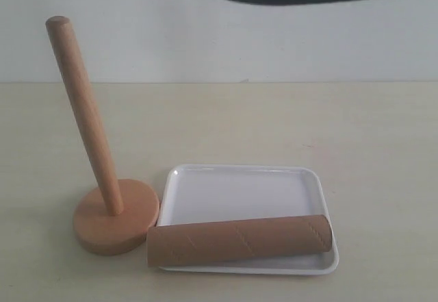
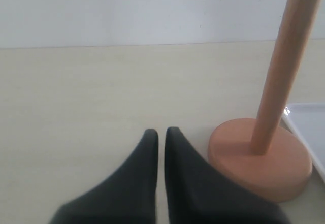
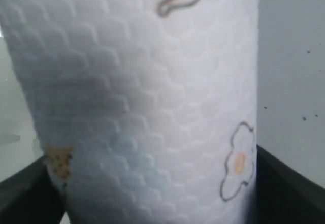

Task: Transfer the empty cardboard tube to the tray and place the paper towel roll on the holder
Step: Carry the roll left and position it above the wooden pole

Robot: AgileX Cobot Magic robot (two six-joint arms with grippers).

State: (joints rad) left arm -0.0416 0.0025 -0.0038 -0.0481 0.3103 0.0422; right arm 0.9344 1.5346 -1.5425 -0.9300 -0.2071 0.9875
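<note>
Cardboard tube flat across near edge of white tray, one end just beside disc base of wooden holder; left gripper with tips pressed together over table near that base; right gripper clamped on embossed paper towel roll, black fingers at both sides.

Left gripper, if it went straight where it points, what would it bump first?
Probably nothing nearby: the shut left gripper points across bare table toward the far wall. The holder stands off to one side, though depth is unclear.
</note>
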